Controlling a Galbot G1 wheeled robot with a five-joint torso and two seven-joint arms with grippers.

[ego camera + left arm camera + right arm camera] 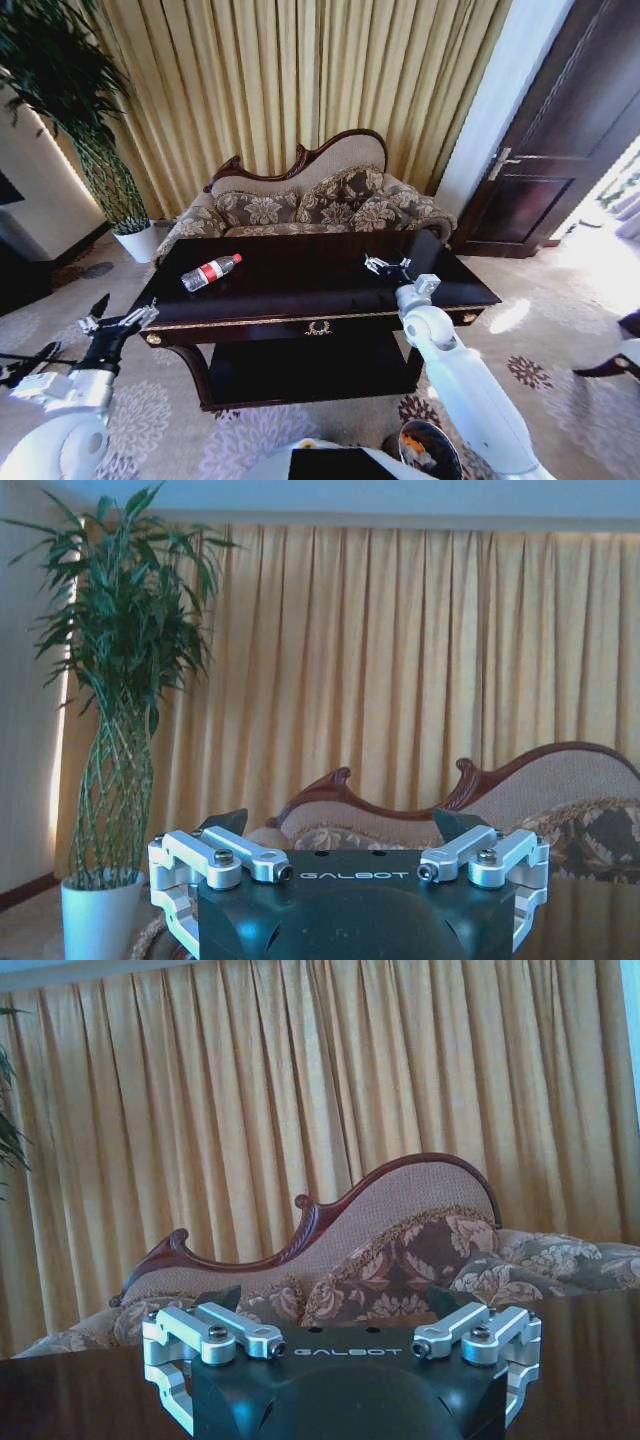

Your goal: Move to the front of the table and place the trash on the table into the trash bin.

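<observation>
Dark glossy wood: the worktop [330, 285] stands right before us, so we judge the drive is about done and the pick is the step in hand
Trash: we see one clear bottle [210, 272] with red label and cap, lying on its side on the worktop's left part, about midway between the front and back edges; smaller scraps we cannot make out
Right tool [385, 267]: over the worktop's right part, fingers spread apart, holding nothing, well apart from the bottle
Left tool [118, 322]: low, just off the worktop's left front corner, likewise open and empty
Bin [428, 448]: on the floor at our right, below the right arm
Advice: we reckon the left tool is nearer; close across the bottle's middle, since it may roll
</observation>
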